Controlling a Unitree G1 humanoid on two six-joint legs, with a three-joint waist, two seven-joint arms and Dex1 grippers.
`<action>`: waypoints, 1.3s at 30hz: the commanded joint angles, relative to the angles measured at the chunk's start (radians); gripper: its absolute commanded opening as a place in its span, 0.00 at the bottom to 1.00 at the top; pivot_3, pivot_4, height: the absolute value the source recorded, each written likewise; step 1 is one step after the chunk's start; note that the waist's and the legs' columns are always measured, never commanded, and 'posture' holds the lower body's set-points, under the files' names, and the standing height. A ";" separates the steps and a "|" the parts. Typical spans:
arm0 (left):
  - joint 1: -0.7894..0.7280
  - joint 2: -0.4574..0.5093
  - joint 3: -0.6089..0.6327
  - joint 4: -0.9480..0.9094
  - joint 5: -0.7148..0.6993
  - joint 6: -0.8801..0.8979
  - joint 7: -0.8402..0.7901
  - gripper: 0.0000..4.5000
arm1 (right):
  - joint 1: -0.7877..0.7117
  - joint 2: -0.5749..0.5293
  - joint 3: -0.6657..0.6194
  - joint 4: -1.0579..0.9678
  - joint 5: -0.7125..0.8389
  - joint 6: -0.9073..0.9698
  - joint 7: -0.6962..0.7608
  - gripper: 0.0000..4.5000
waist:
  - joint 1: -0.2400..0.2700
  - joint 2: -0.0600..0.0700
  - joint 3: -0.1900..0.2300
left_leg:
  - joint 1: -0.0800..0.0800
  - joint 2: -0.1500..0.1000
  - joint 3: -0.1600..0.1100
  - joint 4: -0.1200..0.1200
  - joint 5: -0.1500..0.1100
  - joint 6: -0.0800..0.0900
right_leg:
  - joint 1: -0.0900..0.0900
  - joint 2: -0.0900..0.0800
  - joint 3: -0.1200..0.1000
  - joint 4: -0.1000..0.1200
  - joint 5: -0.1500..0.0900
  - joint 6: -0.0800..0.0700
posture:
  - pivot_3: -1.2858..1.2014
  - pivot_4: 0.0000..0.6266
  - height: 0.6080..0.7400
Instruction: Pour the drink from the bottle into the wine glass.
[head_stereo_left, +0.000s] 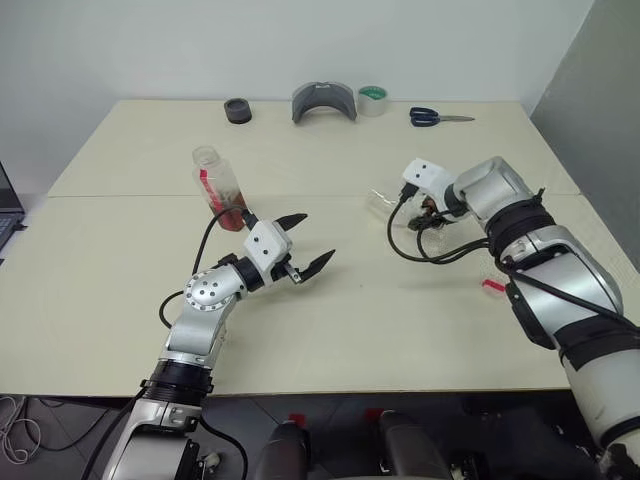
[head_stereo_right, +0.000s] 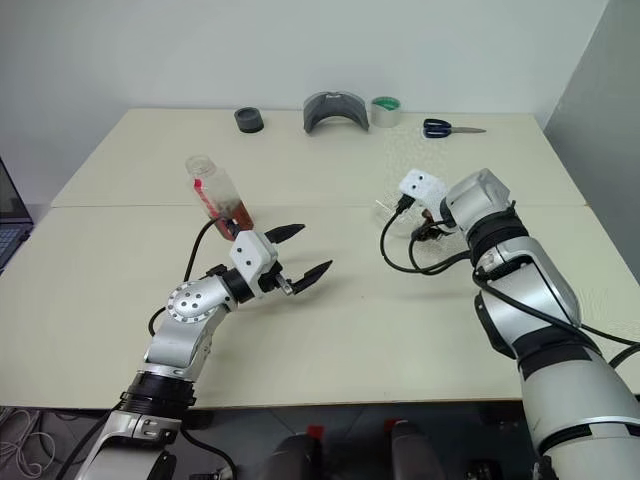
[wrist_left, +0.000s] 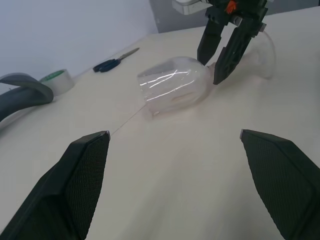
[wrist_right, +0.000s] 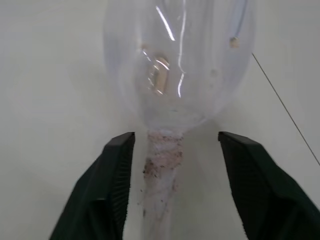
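Observation:
The wine glass lies on its side on the table, clear and empty, its bowl towards my left arm. My right gripper points down at it with one finger on each side of the thin stem; a gap shows on both sides, but it is closing. The bottle stands uncapped just behind my left gripper, with a red-and-white label and the reddish drink low in it. The left gripper is level, wide open and empty, aimed across the table at the glass.
Along the far edge sit a black tape roll, a grey curved piece, a green tape roll and blue scissors. A small red piece lies by my right forearm. A laptop corner is at the left.

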 joint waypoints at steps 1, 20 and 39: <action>-0.017 -0.003 0.002 -0.001 0.003 -0.034 -0.005 1.00 | -0.055 0.004 -0.024 0.019 -0.014 -0.021 0.022 0.30 | 0.000 0.000 0.000 | 0.000 0.000 0.000 0.000 0.000 0.000 | 0.000 0.000 0.000 0.000 0.000 0.000 | 0.52 0.24 1.00; -0.002 0.127 0.128 -0.191 -0.364 0.436 -0.187 1.00 | 0.074 0.129 -0.535 -0.165 0.333 -0.111 -0.340 0.07 | -0.007 0.003 0.002 | -0.001 0.001 -0.001 0.000 0.000 0.000 | -0.001 0.001 0.000 0.001 0.000 0.000 | 0.52 0.24 1.00; -0.064 0.288 0.149 -0.238 -0.377 0.588 -0.253 1.00 | 0.673 0.351 -0.476 -0.679 0.350 -0.288 -0.583 0.07 | -0.016 0.004 0.002 | 0.001 0.001 -0.001 0.000 0.000 0.000 | 0.001 0.001 0.000 0.001 0.000 0.000 | 0.52 0.24 1.00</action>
